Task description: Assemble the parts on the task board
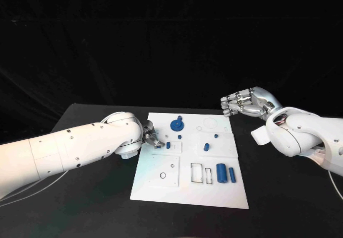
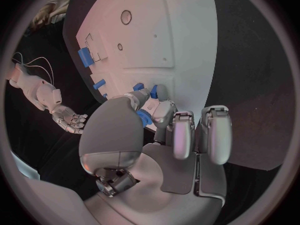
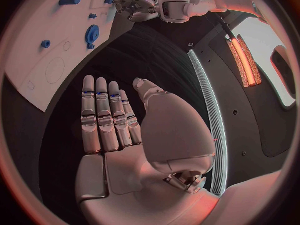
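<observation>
White board [image 1: 189, 191] lies flat mid-surface [image 1: 85, 208], long side running away from the robot. Blue parts on it: a gear [image 1: 176, 123] at the far end, a small stud [image 1: 180, 135] just below it, a peg [image 1: 205, 147] right of centre, a big cylinder [image 1: 222, 173] and a thin pin [image 1: 231, 173] side by side near the right edge. Outlined slots [image 1: 200, 173] sit just left of the cylinder, a small ring hole [image 1: 163, 175] left of those.

Left hand [image 1: 150, 138] is down at the board's left edge, far half. Its fingers [image 2: 149, 107] are opening beside a small blue part [image 1: 168, 145], and the part's tip stands at a square recess on the board. Left wrist view: other fingers of that hand curled short of the board, not touching it. Can't tell whether the part is seated or only resting on the surface of the recess.

Right hand [image 1: 245, 103] is up off the surface, beyond the board's far right corner, well apart from all parts. Right wrist view: fingers [image 3: 106, 117] straight and side by side, thumb apart, palm bare, nothing held. The head view shows the same hand with its fingers bent forward, still holding nothing.
</observation>
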Controlling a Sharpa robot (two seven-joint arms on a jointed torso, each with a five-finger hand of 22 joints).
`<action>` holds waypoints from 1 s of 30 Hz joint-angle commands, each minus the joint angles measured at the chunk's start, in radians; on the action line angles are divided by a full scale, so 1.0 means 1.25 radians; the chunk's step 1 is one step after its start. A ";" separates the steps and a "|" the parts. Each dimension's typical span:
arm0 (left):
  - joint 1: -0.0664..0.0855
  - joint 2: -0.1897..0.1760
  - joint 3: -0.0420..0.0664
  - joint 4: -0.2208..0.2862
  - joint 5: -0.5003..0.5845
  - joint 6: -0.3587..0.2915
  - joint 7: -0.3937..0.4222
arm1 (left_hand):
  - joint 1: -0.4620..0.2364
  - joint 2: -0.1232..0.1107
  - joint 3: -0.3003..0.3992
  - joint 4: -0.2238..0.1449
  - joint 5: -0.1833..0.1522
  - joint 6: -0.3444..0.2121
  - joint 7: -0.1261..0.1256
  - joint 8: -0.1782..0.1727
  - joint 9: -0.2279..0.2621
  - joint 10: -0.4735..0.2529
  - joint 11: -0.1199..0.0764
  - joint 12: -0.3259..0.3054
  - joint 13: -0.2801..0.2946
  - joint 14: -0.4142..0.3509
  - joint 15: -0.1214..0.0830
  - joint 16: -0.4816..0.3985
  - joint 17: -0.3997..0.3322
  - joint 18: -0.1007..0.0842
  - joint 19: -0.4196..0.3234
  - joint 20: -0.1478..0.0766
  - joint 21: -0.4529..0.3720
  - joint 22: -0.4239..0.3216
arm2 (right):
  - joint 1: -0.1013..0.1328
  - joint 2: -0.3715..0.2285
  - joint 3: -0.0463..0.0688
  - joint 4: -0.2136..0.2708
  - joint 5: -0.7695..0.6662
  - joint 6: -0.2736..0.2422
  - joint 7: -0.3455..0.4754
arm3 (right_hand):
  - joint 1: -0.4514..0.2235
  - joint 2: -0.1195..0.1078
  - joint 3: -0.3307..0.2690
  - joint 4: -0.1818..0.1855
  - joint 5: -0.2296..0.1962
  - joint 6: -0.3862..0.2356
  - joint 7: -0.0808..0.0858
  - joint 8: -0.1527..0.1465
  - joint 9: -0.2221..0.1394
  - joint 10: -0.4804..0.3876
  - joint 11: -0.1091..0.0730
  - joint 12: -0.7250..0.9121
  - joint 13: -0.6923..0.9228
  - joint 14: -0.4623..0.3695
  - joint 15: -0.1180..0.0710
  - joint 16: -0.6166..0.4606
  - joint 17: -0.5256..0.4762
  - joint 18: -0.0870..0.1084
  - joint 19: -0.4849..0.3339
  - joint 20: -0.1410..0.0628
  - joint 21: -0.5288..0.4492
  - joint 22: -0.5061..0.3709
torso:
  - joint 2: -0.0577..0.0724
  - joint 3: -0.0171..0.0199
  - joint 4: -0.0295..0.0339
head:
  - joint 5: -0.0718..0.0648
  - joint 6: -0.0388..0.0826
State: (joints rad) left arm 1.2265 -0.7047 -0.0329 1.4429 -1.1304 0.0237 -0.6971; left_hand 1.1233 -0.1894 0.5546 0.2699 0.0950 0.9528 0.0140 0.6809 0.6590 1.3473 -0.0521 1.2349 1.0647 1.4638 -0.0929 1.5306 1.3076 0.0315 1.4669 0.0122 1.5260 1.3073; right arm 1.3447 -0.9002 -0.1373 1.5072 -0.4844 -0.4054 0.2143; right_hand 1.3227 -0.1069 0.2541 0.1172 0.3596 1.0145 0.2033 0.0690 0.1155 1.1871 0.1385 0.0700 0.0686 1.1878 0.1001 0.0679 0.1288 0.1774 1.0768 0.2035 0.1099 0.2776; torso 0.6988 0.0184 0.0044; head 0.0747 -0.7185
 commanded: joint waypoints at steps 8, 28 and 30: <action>0.000 0.002 0.001 -0.010 0.007 0.006 -0.020 | -0.009 0.009 -0.050 0.015 -0.003 0.001 0.004 -0.001 -0.007 -0.004 0.004 0.004 -0.001 0.078 -0.006 0.003 0.191 -0.013 0.057 -0.007 0.004 0.164 | 0.000 -0.001 0.000 0.002 -0.006 0.004 0.006 | -0.003 0.003 -0.001 -0.005 0.005 -0.006 0.000 -0.002 -0.001 -0.004 0.000 0.000 -0.001 -0.003 -0.001 -0.003 -0.001 0.005 0.004 0.001 -0.004 -0.001 | 0.000 -0.0001 -0.0004 | -0.001 0.002; 0.000 -0.012 0.004 -0.003 0.029 -0.050 0.000 | -0.098 0.051 -0.296 0.018 -0.006 0.005 0.004 0.001 -0.026 -0.005 0.005 0.007 0.000 0.078 -0.005 0.003 0.191 -0.013 0.057 -0.008 0.003 0.164 | -0.001 -0.001 0.000 0.000 -0.006 0.005 0.006 | -0.003 0.003 -0.001 -0.005 0.005 -0.006 0.000 -0.002 -0.001 -0.004 0.000 0.000 -0.001 -0.003 -0.001 -0.003 -0.001 0.005 0.004 0.001 -0.004 -0.001 | 0.000 -0.0002 -0.0006 | -0.004 0.002; 0.000 -0.016 0.006 -0.002 0.037 -0.065 0.007 | -0.097 0.056 -0.300 0.018 -0.005 0.004 0.005 0.001 -0.027 -0.007 0.005 0.005 -0.004 0.078 -0.005 0.003 0.191 -0.012 0.056 -0.008 0.002 0.162 | -0.001 -0.001 0.000 0.000 -0.006 0.004 0.006 | -0.003 0.003 -0.001 -0.005 0.005 -0.006 0.000 -0.002 -0.001 -0.004 0.000 0.000 -0.001 -0.003 -0.001 -0.003 -0.001 0.005 0.004 0.001 -0.004 -0.001 | 0.000 -0.0001 -0.0008 | -0.005 0.002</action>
State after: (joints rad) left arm 1.2259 -0.7229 -0.0269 1.4375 -1.1091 -0.0109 -0.6974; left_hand 0.9980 -0.1286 0.1842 0.2925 0.0906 0.9564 0.0180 0.6809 0.6267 1.3434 -0.0484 1.2395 1.0620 1.4638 -0.0929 1.5306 1.3077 0.0313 1.4669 0.0123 1.5258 1.3081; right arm 1.3443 -0.9014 -0.1373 1.5065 -0.4845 -0.4055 0.2143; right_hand 1.3227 -0.1069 0.2541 0.1172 0.3596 1.0146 0.2033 0.0690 0.1156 1.1870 0.1385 0.0700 0.0686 1.1878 0.1001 0.0679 0.1281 0.1775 1.0768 0.2035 0.1099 0.2778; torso 0.6992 0.0180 0.0039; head 0.0695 -0.7151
